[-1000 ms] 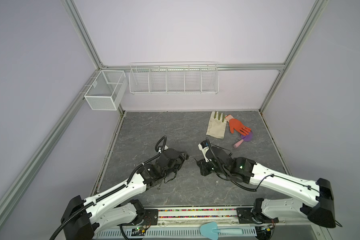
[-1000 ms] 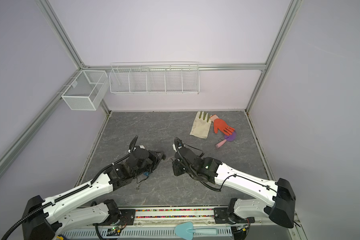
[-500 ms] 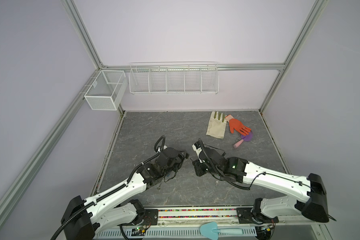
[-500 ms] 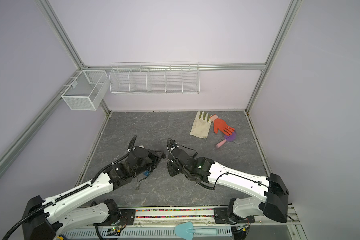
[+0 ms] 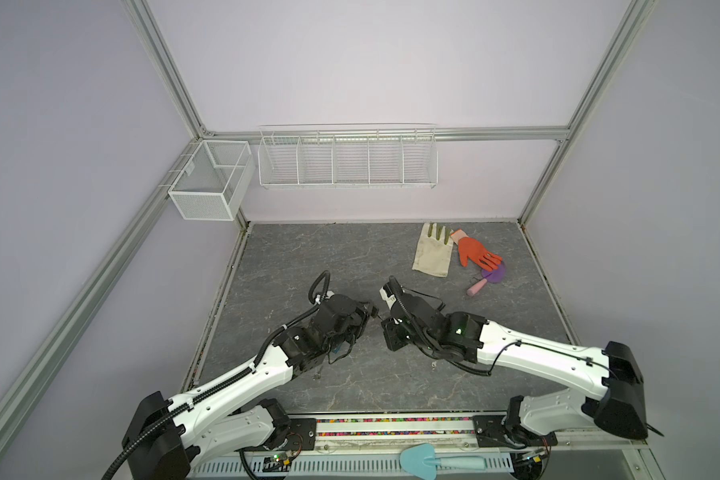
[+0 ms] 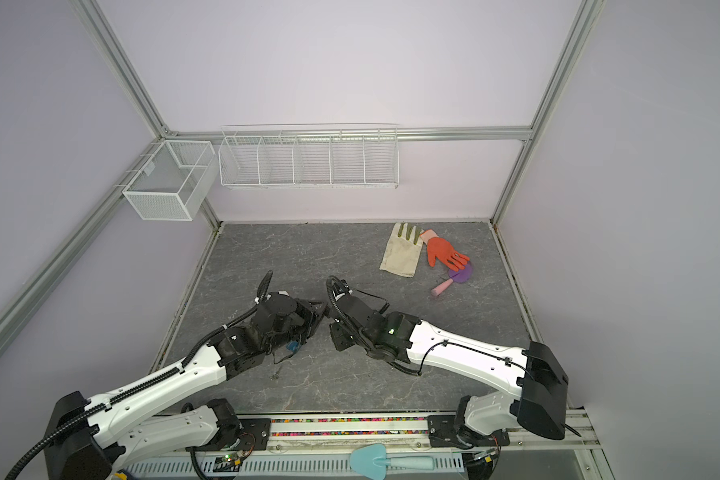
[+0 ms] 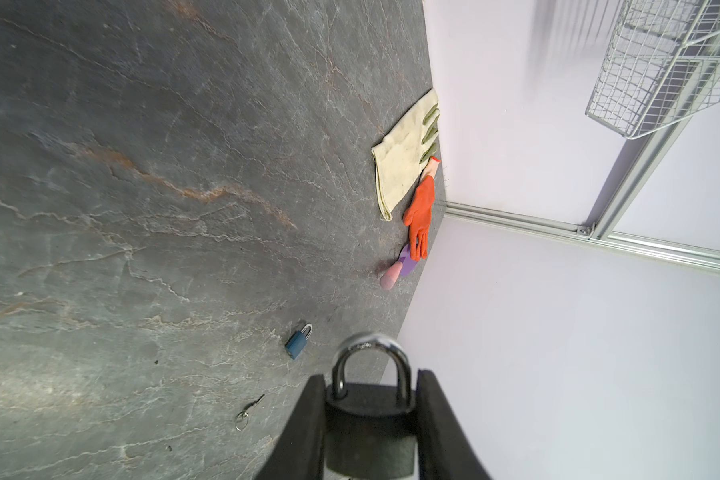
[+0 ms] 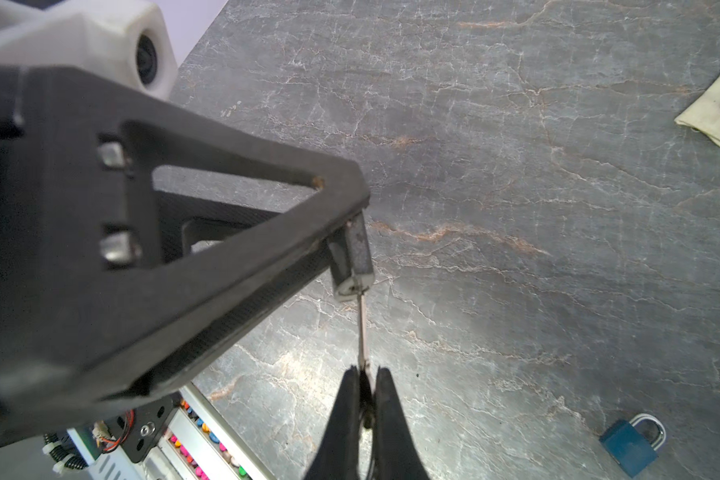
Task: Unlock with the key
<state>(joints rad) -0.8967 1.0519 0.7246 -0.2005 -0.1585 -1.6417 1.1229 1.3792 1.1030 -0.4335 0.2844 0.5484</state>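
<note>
Matt dark padlock point(image 7: 368, 432), glossy metal shackle point(image 7: 368, 341)

The tabletop point(image 5: 308, 257) was seen to be dark grey, veined with pale and rust-coloured lines like stone. The big padlock point(image 7: 371, 432) was marked by a black body and a silver shackle, the small padlock point(image 7: 297, 344) by a blue body and a silver shackle. The key point(image 8: 363, 328) was silver. The left hand point(image 7: 371, 386) and right hand point(image 8: 366, 372) were black. The left arm point(image 5: 233, 382) and right arm point(image 5: 537, 353) were white with black joints. The cream glove point(image 5: 432, 251) was tipped with green fingers; the orange glove point(image 5: 476, 254) was cuffed in pale pink. The trowel point(image 5: 427, 459) was light blue. The wire rack point(image 5: 348, 160) was white.
</note>
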